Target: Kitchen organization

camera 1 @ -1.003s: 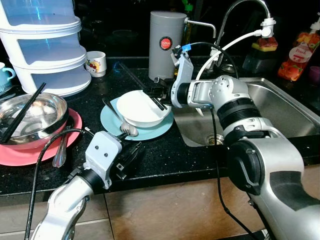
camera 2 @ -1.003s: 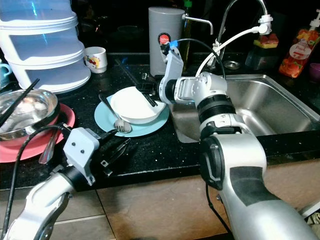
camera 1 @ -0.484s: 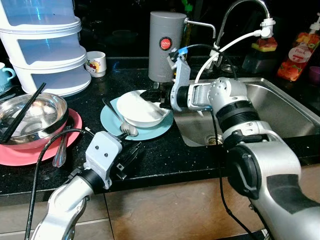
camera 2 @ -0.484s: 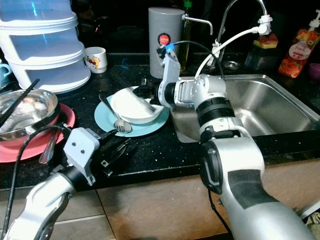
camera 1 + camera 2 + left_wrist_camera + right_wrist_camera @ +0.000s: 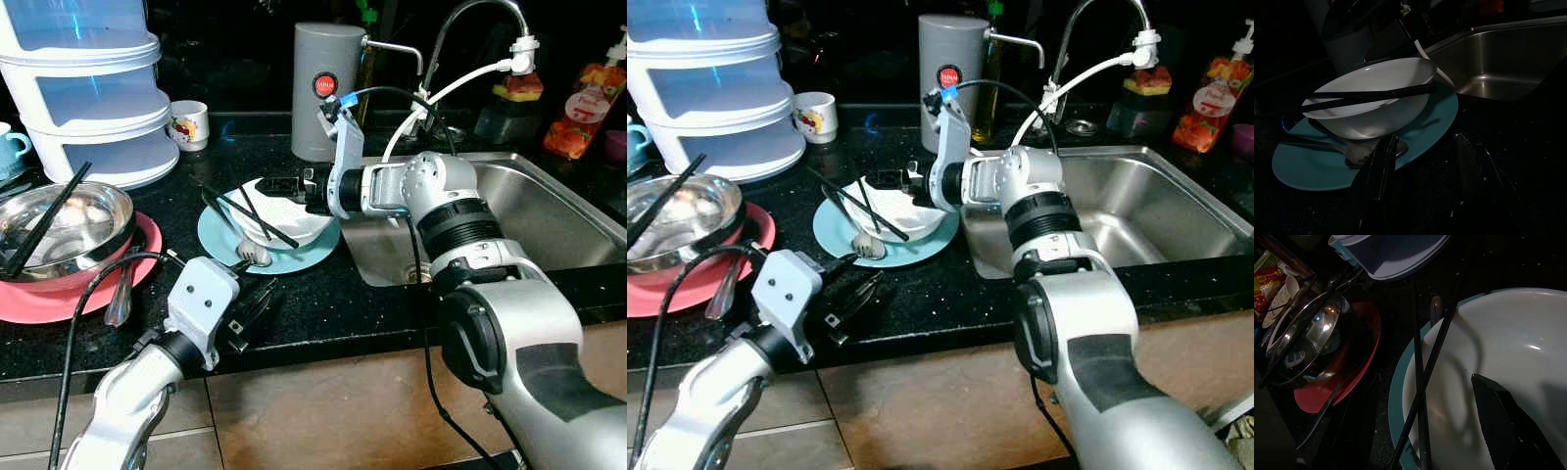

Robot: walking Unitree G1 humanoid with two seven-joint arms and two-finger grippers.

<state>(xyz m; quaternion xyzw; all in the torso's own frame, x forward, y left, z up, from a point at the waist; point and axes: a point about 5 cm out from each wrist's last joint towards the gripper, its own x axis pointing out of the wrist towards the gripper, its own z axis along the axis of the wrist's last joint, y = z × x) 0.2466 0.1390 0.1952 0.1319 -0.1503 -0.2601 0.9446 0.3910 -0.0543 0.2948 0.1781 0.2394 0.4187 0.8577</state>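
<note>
A white bowl (image 5: pixel 294 217) sits on a light blue plate (image 5: pixel 304 257) on the black counter, with a metal spoon (image 5: pixel 251 255) beside it on the plate. Two black chopsticks (image 5: pixel 265 225) lie crossed over the bowl's rim, their tips pointing left. My right gripper (image 5: pixel 279 184) hovers at the bowl's far rim, open, and the chopsticks (image 5: pixel 1418 382) lie ahead of it. My left gripper (image 5: pixel 250 311) rests open on the counter just in front of the plate, aimed at the bowl (image 5: pixel 1376 112).
A steel bowl (image 5: pixel 59 227) holding more chopsticks sits on a red plate (image 5: pixel 39 299) at the left, a spoon (image 5: pixel 120 294) beside it. Behind stand stacked plastic containers (image 5: pixel 88 88), a cup (image 5: pixel 188 124) and a grey canister (image 5: pixel 326 88). The sink (image 5: pixel 558 211) lies right.
My right gripper has swung left along the bowl's far rim. The chopsticks, earlier at the bowl's right edge by the fingers, now lie across the bowl. The left arm has stayed put.
</note>
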